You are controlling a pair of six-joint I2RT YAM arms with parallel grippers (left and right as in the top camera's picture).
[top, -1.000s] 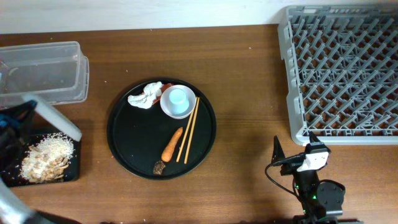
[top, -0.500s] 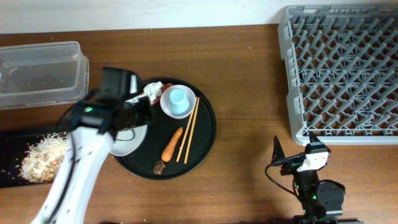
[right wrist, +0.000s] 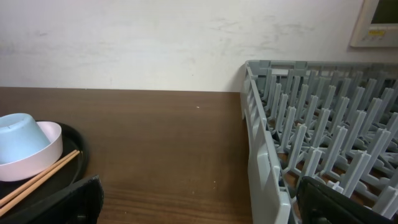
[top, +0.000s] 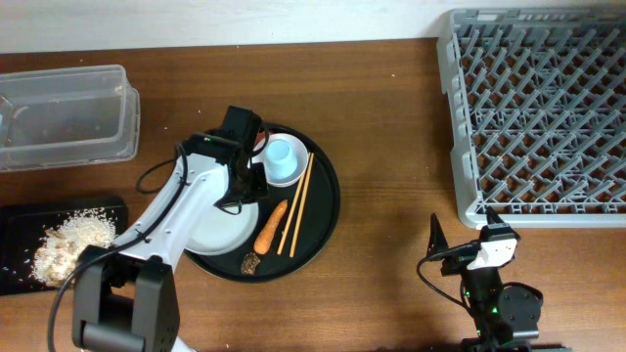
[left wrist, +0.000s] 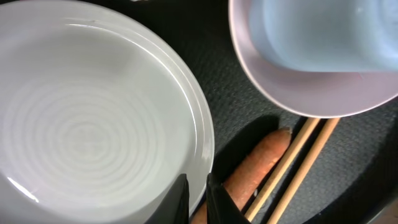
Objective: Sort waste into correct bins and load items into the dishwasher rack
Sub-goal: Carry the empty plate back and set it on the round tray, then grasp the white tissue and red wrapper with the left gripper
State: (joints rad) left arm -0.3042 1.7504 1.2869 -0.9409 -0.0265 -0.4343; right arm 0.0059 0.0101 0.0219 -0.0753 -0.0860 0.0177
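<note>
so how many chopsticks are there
2 chopsticks, side by side on the round black tray: one next to the carrot, the other just beyond it. None looks hidden.

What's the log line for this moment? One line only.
left gripper: empty, just above plate rim on round tray | right gripper: open, beside rack
</note>
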